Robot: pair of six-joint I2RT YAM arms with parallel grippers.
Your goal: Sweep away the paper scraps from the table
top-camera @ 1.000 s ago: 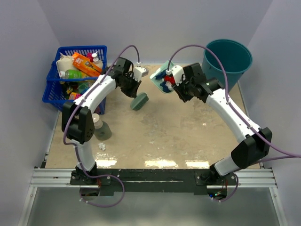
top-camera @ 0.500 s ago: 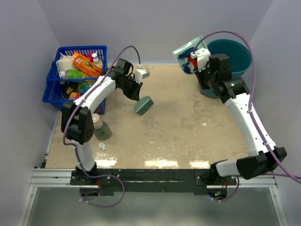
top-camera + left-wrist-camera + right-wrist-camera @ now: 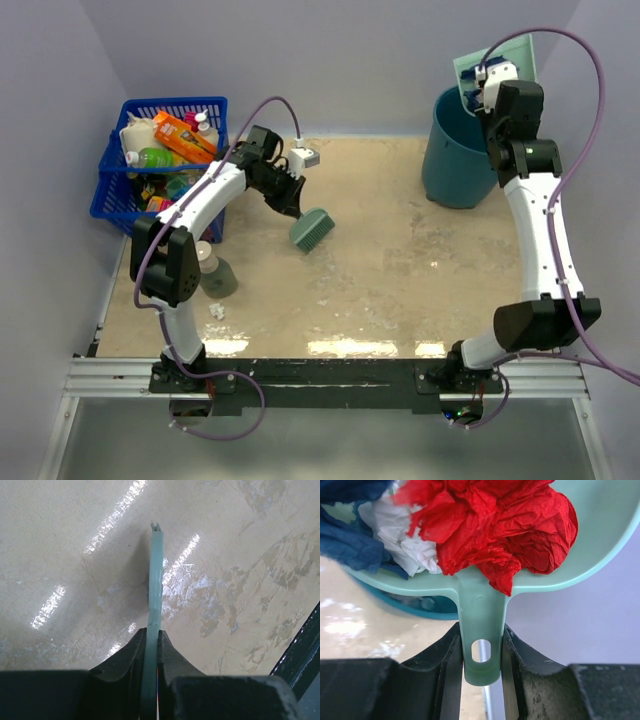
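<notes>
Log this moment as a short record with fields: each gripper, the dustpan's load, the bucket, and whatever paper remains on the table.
Left gripper: shut on the teal plastic hand brush, its head over the mottled beige table
Right gripper: shut on the handle of the pale teal plastic dustpan, held high at the round teal bucket
Dustpan load: crumpled paper scraps, red, white and navy
On table: at least one small white scrap near the left arm's base

Clamping a teal dustpan (image 3: pixel 605 535) by its handle between the jaws. Heaped with red, white, navy paper scraps (image 3: pixel 485 525).
</notes>
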